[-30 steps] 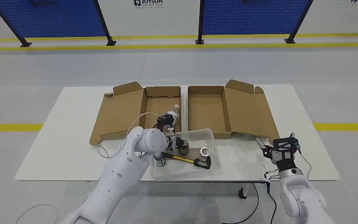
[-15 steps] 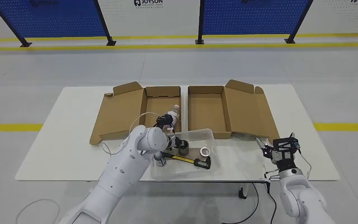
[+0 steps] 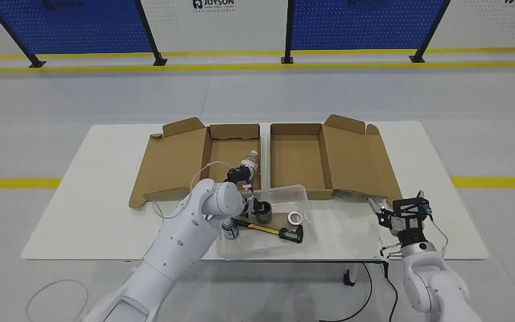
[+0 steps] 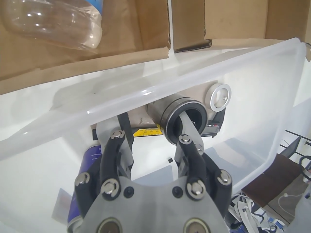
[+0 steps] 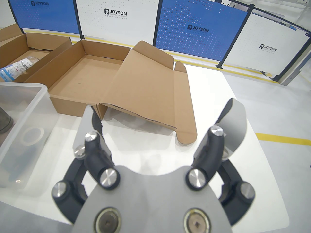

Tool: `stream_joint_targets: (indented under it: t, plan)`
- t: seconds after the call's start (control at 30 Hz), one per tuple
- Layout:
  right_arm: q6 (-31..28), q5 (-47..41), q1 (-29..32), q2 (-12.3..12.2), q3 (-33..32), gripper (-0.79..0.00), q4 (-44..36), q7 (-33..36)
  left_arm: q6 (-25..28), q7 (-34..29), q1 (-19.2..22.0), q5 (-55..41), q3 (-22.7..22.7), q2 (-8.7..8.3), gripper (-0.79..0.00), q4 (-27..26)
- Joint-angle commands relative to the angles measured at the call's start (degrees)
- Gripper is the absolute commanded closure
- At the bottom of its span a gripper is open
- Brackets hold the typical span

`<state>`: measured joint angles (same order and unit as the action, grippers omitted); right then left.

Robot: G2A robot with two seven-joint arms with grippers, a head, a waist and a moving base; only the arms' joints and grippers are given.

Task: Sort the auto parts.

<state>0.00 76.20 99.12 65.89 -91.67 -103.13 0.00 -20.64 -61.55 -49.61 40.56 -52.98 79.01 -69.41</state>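
**Worktop sort barely started: one bottle boxed, metal parts in the bin**

White worktop (image 3: 96, 161) in a fenced test bay carries two open cardboard boxes side by side, with a clear bin (image 3: 283, 190) just in front of them.

By my reading, very little is done. The left box (image 3: 225, 157) holds a plastic bottle (image 3: 250, 164) lying on its side. The right box (image 3: 296, 165) shows bare cardboard on its floor. The other parts lie in the bin: a metal cylinder (image 4: 155, 106), a silver ring (image 4: 220, 97) just beside it, a measuring gauge (image 4: 145, 132) with a yellow scale under the cylinder, and a blue can (image 4: 90, 157) at the near side.

My left end effector (image 4: 154, 122) is down inside the bin at the cylinder. Its fingers are parted, one tip inside the cylinder's bore and the other outside the wall. I see a gap on the outer side, so I judge it released and not yet gripping. My right end effector (image 5: 161, 111) hangs spread wide and holding nothing over the worktop's right front corner, well apart from the bin.

So the cylinder is the step in hand, and the ring, gauge and can are left to do.

From above, my left arm covers the bin's left end. The cylinder hides part of the gauge. A small black speck (image 4: 170, 160) lies on the bin floor, and I cannot tell what it is. The frosted bin wall blurs whatever lies behind it.
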Motion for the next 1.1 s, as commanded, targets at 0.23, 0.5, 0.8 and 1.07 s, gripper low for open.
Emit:
stream_joint_targets:
  t: [0.23,0.5,0.8,1.07]
  plan:
    - [0.0,0.0,0.0,0.0,0.0,-0.785,0.0,0.0,0.3,0.2,1.2,-0.6,1.3,0.61,-0.305,2.2]
    - [0.0,0.0,0.0,0.0,0.0,-0.785,0.0,0.0,0.4,0.8,1.3,-0.8,1.7,0.85,0.0,2.1]
    - [0.0,0.0,0.0,0.0,0.0,-0.785,0.0,0.0,0.9,0.8,-0.7,-0.5,-0.6,0.04,0.0,-2.3]
    - [0.0,0.0,0.0,0.0,0.0,-0.785,0.0,0.0,5.3,-1.8,-6.6,-5.7,-6.2,-1.62,0.0,-14.5]
